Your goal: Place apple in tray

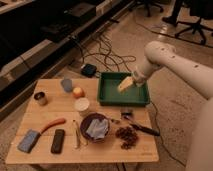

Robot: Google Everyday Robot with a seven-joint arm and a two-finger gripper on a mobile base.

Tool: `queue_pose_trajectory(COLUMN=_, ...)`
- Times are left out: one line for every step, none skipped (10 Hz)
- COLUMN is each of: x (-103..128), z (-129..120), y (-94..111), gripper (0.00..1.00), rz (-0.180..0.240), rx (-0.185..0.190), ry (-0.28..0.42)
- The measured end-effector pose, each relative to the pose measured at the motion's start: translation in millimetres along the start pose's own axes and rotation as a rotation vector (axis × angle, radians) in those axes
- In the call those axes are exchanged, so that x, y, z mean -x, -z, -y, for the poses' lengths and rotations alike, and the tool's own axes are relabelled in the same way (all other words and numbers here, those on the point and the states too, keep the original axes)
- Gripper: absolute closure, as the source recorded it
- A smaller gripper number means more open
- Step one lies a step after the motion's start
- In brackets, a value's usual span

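pale yellow fingers spread apart with nothing between them, the gripper [125, 84] hangs over the dark green tray [111, 95] at the far right of the wooden table [52, 110]. the apple [78, 92] sits on the tabletop just left of the tray, outside it, between a grey-blue cup [66, 84] and a white cup [82, 105]. nearer the front lie a dark bowl [83, 125] holding a blue cloth [97, 130] and an orange stick [52, 124].
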State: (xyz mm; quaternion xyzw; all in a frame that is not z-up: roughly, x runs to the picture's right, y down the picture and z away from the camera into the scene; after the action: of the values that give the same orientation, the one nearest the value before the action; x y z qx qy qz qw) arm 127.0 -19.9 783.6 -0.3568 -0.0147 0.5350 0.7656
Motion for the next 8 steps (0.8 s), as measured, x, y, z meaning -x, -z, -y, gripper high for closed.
queue_pose_trajectory(x=15.8, z=-1.2, y=-5.8, gripper=0.2, rz=0.0, rx=0.017, ry=0.017)
queue_pose_trajectory(x=30.0, z=-2.9, y=-11.7, gripper=0.2, rz=-0.002, rx=0.032, ry=0.037)
queue_pose_trajectory(x=44.9, z=-8.7, y=-17.8, gripper=0.2, rz=-0.004, rx=0.048, ry=0.063)
queue_pose_trajectory(x=61.1, z=-16.9, y=-25.9, gripper=0.2, rz=-0.005, rx=0.063, ry=0.09)
queue_pose_trajectory(x=74.0, z=-24.3, y=-34.2, gripper=0.2, rz=-0.006, rx=0.07, ry=0.109)
queue_pose_trajectory(x=83.3, z=-30.6, y=-41.3, gripper=0.2, rz=-0.009, rx=0.073, ry=0.124)
queue_pose_trajectory(x=96.8, z=-40.6, y=-51.6, gripper=0.2, rz=-0.013, rx=0.07, ry=0.148)
queue_pose_trajectory(x=124.1, z=-65.2, y=-72.9, gripper=0.2, rz=-0.016, rx=0.064, ry=0.204)
